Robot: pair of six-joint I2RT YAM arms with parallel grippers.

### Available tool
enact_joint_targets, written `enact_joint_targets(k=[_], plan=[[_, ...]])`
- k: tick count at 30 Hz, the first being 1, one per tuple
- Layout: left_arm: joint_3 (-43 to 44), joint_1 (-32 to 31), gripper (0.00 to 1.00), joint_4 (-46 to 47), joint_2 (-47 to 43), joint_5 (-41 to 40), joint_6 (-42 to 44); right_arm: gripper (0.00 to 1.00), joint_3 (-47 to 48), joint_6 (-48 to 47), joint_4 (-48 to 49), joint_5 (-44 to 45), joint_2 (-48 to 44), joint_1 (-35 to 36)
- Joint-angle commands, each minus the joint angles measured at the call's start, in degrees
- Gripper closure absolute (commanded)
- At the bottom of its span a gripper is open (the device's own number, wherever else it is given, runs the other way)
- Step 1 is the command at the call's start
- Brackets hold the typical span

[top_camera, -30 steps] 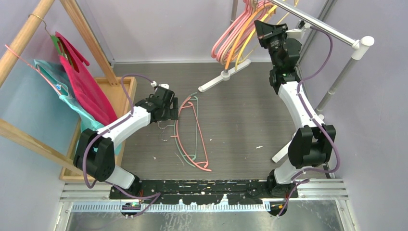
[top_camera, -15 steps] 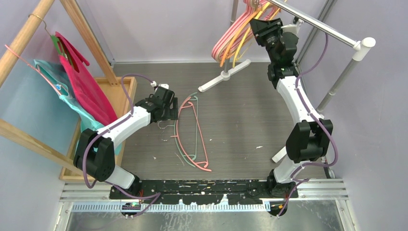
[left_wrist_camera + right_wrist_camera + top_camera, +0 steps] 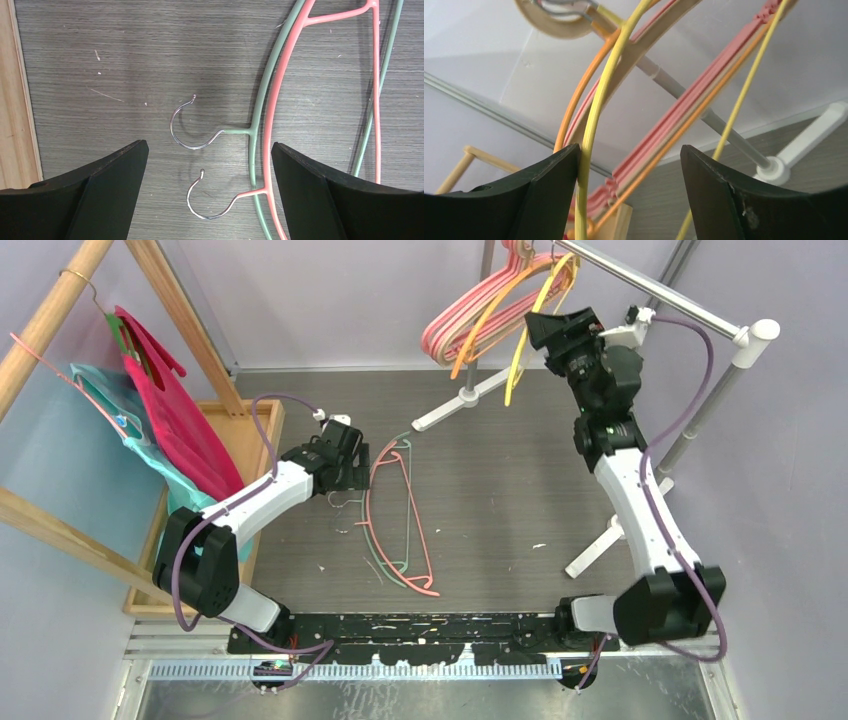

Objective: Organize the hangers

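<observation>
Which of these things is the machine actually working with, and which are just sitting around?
Part of the job: pink hanger and green hanger on the table; bunch of hangers on the metal rail.
Just lying about: magenta garment, teal garment, wooden tray.

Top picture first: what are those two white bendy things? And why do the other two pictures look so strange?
Those are two robot arms, the left arm and the right arm. The top picture looks down on them from above. The other two come from little cameras on their wrists, so the black shapes are each arm's own fingers. The left fingers are open, hovering over a pink hanger and a green hanger lying on the grey surface. The right fingers are up by the metal rail, open, with a yellow hanger passing between them. Nothing is gripped yet.
</observation>
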Motion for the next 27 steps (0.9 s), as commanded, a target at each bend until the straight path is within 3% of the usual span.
enact_joint_targets(k=[1, 9, 16, 23, 27], plan=[[0.81, -0.13, 0.02, 0.38, -0.97, -1.62, 0.16, 0.2, -4.95, -10.57, -6.81, 0.95, -10.63, 1.83], [1.9, -0.15, 0.02, -0.65, -0.24, -2.19, 0.14, 0.2, -16.25, -22.61, -21.87, 9.21, -25.51, 11.9], [1.95, 0.07, 0.02, -0.83, 0.1, -2.13, -0.62, 0.24, -23.27, -25.29, -31.66, 13.53, -27.48, 26.9], [0.5, 7.28, 0.02, 0.84, 0.04, 5.38, -4.31, 0.26, -23.75, -27.17, -28.88, 20.33, -14.34, 48.69], [1.08, 9.95, 0.02, -0.61, -1.0, 4.89, -4.53, 0.27, -20.78, -28.1, -23.09, 14.73, -2.6, 53.05]])
